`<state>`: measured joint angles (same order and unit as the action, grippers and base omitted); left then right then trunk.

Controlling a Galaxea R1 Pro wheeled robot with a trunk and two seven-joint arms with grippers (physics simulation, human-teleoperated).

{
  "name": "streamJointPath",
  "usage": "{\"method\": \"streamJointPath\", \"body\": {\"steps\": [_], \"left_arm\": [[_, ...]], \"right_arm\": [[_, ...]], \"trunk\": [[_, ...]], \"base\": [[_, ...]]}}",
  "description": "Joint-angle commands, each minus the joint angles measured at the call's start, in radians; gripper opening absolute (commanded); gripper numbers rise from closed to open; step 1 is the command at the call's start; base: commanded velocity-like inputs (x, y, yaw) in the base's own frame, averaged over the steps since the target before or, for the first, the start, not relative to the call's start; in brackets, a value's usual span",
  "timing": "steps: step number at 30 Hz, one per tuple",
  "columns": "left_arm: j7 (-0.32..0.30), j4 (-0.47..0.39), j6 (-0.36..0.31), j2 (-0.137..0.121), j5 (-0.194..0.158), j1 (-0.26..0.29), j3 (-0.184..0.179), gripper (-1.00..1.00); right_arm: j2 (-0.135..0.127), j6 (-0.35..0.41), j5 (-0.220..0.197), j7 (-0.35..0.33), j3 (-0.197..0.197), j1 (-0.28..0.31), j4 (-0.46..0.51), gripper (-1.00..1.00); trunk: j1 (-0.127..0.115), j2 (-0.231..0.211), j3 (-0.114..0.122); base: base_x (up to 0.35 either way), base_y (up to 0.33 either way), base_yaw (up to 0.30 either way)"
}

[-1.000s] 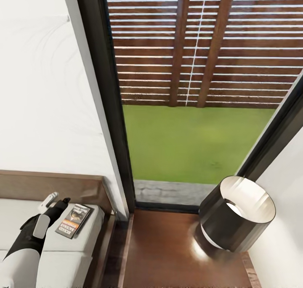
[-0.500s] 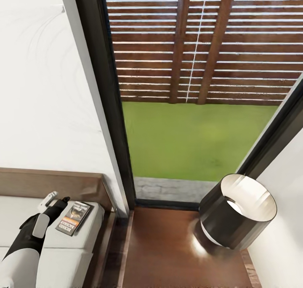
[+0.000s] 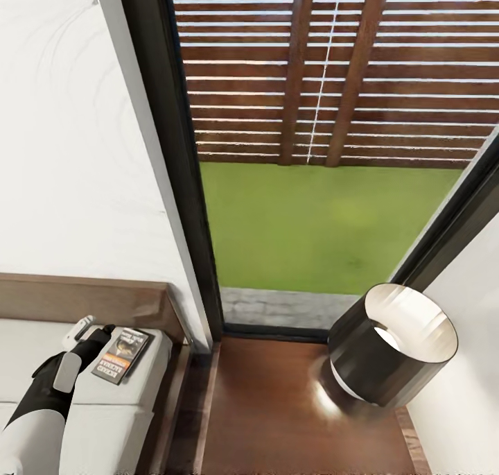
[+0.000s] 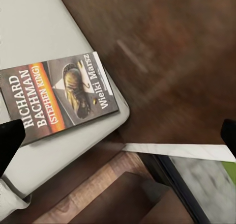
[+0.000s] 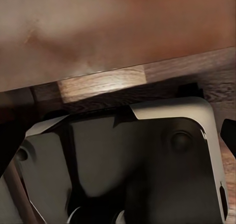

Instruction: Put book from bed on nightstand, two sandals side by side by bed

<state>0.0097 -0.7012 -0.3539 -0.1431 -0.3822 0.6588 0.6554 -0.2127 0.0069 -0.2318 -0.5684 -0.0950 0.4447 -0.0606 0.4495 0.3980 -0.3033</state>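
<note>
White wall and a slatted fence sit behind the bed (image 3: 41,336). My left tool (image 3: 89,331), fingers spread apart, hovers just beside the one book (image 3: 122,354), whose long axis runs alongside the fingers. One nightstand (image 3: 277,419), one lamp (image 3: 391,347). Right tool's state: cannot tell.

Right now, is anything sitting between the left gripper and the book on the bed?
Nothing visible. The left gripper is right beside the book, which lies flat near the corner of the bed, with bare mattress between them.
</note>
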Motion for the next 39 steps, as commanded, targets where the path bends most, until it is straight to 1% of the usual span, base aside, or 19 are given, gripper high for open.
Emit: {"method": "streamJointPath", "body": {"steps": [1,39], "left_arm": [[0.001,-0.001,-0.007,0.0,-0.009,0.001,0.003,1.0],[0.001,-0.001,-0.007,0.0,-0.009,0.001,0.003,1.0]], "right_arm": [[-0.001,0.001,-0.003,-0.005,-0.008,0.002,-0.004,1.0],[-0.001,0.001,-0.003,-0.004,-0.008,0.002,-0.004,1.0]], "trunk": [[0.0,0.002,-0.003],[0.0,0.002,-0.063]], "base": [[0.0,0.0,0.0],[0.0,0.0,0.0]]}}
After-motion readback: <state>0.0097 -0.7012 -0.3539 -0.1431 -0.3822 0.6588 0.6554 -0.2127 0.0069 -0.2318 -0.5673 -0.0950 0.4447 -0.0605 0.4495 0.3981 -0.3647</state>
